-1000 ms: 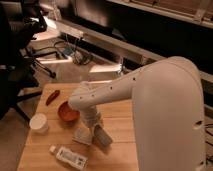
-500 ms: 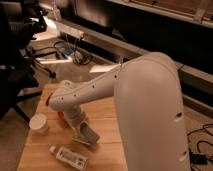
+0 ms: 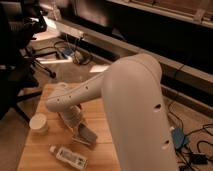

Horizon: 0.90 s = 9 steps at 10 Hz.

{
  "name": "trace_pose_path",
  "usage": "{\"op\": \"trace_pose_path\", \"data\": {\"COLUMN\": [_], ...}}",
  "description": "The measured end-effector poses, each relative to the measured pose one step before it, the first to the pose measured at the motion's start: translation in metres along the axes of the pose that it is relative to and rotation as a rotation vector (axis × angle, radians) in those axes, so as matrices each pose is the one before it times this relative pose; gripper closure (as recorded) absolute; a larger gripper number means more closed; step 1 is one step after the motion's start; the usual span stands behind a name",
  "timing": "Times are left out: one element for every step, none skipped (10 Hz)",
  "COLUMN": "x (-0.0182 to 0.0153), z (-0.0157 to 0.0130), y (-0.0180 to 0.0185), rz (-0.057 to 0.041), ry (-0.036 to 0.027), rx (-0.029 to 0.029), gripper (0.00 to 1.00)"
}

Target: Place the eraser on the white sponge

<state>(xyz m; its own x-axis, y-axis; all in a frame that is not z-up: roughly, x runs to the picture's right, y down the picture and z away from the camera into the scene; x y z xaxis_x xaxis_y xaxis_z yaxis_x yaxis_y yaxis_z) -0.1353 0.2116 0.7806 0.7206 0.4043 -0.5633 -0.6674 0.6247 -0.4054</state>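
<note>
The white sponge (image 3: 83,141) is a pale flat pad on the wooden table, a little left of the middle. The eraser (image 3: 87,134), a dark grey flat block, appears to lie on top of it, tilted slightly. My gripper (image 3: 75,121) hangs from the big white arm just above and to the left of the eraser, close to it or touching its upper end. The arm hides the gripper's upper part.
A white round cup (image 3: 39,123) stands at the table's left side. A white labelled bottle (image 3: 70,157) lies near the front edge. The wooden table (image 3: 50,95) ends at the left and back. The white arm (image 3: 135,110) covers the table's right half.
The arm has swung left and nearer the camera, and now covers the orange bowl. The gripper has shifted slightly left and sits over the dark block on the pale pad.
</note>
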Motion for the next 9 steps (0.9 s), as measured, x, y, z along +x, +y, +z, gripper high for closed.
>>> {"op": "trace_pose_path", "data": {"x": [-0.00081, -0.00112, -0.00114, -0.00247, -0.00215, -0.00255, -0.00152, -0.0012, -0.00158], "z": [0.00328, 0.00105, 0.00004, -0.00216, -0.00373, -0.0062, -0.0054, -0.00604, -0.00634], "y": [-0.00159, 0.00043, 0.00144, 0.00533, 0.00711, 0.00774, 0.00487, 0.00176, -0.00071], "rz": [0.00831, 0.00402, 0.00266, -0.00059, -0.00652, -0.01125, -0.00679, -0.00257, 0.00477], "ry": [0.00314, 0.00016, 0.00008, -0.00143, 0.00226, 0.00057, 0.00082, -0.00079, -0.0013], "rx": [0.00265, -0.00107, -0.0041, -0.01098, -0.01076, -0.01033, -0.00538, 0.0029, 0.01431], "gripper": [0.33, 0.25, 0.21, 0.2, 0.2, 0.2, 0.2, 0.2, 0.2]}}
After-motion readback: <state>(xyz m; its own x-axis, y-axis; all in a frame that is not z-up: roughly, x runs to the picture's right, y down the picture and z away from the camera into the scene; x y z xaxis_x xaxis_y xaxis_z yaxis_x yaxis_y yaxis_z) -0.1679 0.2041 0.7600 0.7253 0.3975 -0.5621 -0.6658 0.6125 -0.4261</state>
